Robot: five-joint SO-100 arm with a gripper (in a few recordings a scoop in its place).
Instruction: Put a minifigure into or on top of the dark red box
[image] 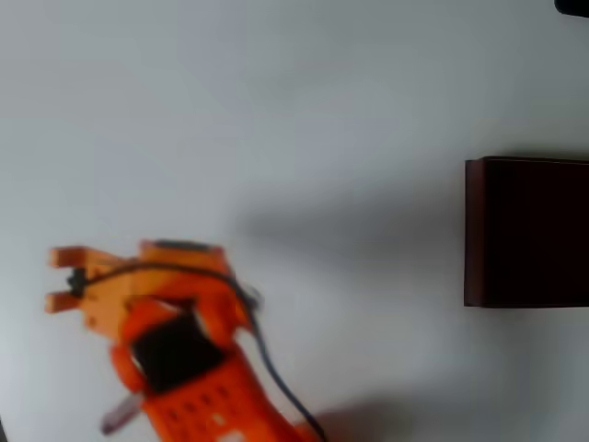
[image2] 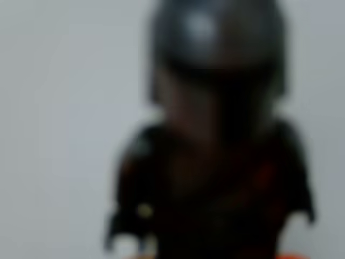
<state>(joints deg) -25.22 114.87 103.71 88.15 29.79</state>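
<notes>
minifigure (image2: 215,140) blurred, close to wrist camera – dark red box (image: 526,232) well apart

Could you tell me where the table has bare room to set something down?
The white table is bare across the whole top and through the middle, between the orange arm at lower left and the dark red box at the right edge. Bare strips also lie above and below the box. The lower-left corner is crowded.
</notes>
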